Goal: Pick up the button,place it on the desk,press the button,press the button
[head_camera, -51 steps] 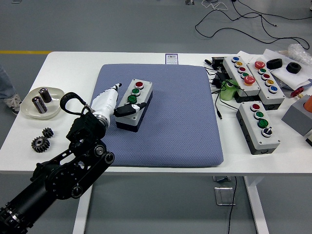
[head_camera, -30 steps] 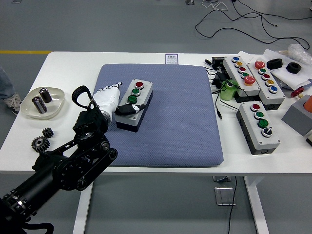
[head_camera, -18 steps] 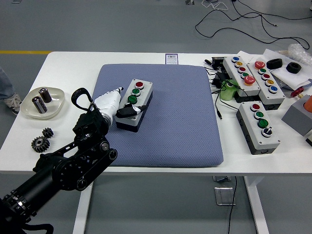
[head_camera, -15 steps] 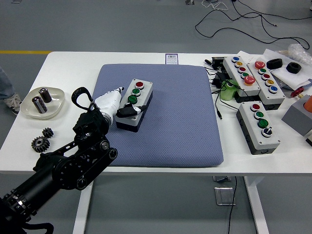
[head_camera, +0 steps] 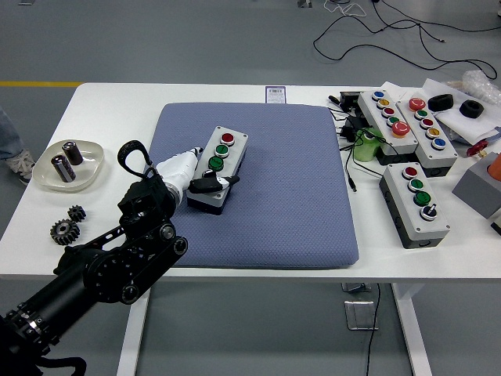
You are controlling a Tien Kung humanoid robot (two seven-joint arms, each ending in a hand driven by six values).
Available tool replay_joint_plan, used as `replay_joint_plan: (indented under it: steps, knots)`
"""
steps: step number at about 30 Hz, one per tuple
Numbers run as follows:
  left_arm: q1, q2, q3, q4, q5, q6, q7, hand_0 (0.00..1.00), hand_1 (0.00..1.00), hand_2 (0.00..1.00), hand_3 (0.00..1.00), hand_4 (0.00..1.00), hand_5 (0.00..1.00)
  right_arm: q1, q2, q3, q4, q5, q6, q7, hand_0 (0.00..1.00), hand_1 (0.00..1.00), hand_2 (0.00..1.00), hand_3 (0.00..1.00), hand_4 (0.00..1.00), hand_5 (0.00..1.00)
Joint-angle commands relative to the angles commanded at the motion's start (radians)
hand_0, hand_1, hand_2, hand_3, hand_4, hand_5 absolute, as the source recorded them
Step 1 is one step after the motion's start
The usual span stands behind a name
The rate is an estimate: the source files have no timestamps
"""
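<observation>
Left hand [head_camera: 196, 174], white-gloved with black fingertips, lies at the near-left end of the grey button box [head_camera: 217, 172]: fingers curl around that end, a black fingertip [head_camera: 210, 184] resting on the box's top face just below the lower green button. Grip not closed on the box; the box is resting, not lifted. The box sits on the blue-grey pad [head_camera: 258, 180], left of centre, long axis tilted, with one red button at the far end and two green below it. The pad covers the middle of the white worktop [head_camera: 117, 106]. Left of the arm: a shallow dish [head_camera: 69, 164] with two cylindrical parts, and two small gears [head_camera: 66, 223] nearer the edge. Several other button boxes [head_camera: 413, 204] and cables are on the right side.
</observation>
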Motion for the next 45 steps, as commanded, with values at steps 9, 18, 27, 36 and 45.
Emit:
replay_joint_plan:
  steps: [9, 18, 27, 36, 45]
  knots:
    - [-0.021, 0.0, 0.009, 0.002, -0.006, -0.006, 0.0, 0.888, 0.998, 0.998, 0.998, 0.998, 0.731, 0.002, -0.001, 0.003, 0.0, -0.002, -0.001, 0.0, 0.672, 0.646, 0.684, 0.631, 0.309, 0.172]
    - [-0.027, 0.0, 0.028, 0.043, 0.0, -0.024, 0.0, 0.891, 0.998, 0.998, 0.998, 0.998, 0.707, 0.001, -0.003, 0.007, 0.0, -0.006, -0.001, -0.001, 0.672, 0.646, 0.684, 0.63, 0.308, 0.171]
    - [-0.036, 0.0, 0.034, 0.043, 0.048, -0.034, 0.0, 0.872, 0.998, 0.998, 0.998, 0.998, 0.508, 0.0, -0.004, 0.013, 0.0, -0.013, 0.0, -0.001, 0.672, 0.646, 0.683, 0.63, 0.308, 0.171]
    - [-0.039, 0.0, 0.034, 0.038, 0.109, -0.061, 0.0, 0.661, 0.846, 0.915, 0.949, 0.84, 0.242, 0.001, -0.004, 0.014, 0.0, -0.013, 0.0, -0.002, 0.672, 0.646, 0.683, 0.629, 0.308, 0.171]
    - [-0.042, 0.0, 0.034, 0.042, 0.095, -0.067, 0.0, 0.581, 0.766, 0.843, 0.908, 0.83, 0.244, 0.001, -0.004, 0.016, 0.0, -0.014, -0.001, -0.002, 0.672, 0.646, 0.683, 0.629, 0.308, 0.171]
